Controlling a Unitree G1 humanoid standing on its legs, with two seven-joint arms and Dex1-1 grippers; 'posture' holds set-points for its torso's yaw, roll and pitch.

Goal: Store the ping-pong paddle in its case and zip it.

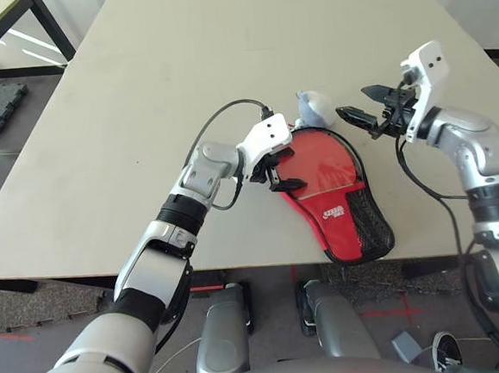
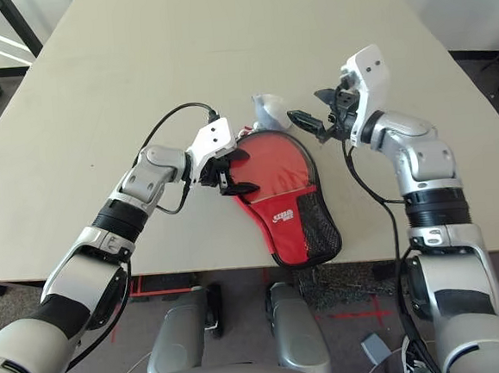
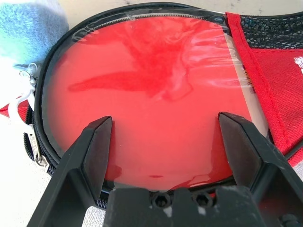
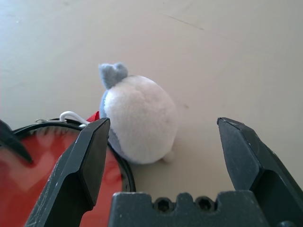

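Spread empty, the left fingers (image 3: 97,156) straddle the paddle (image 3: 156,99) lying in the open case (image 1: 341,201), handle end toward the robot, while the right gripper (image 1: 356,116), also open and empty, hovers to the right of the plush (image 4: 139,118).

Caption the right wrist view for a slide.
Open right gripper faces the white plush pendant beside the case.

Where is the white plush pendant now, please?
In the left eye view, the white plush pendant lies on the table at the far round end of the case, between the left tool and the right tool.
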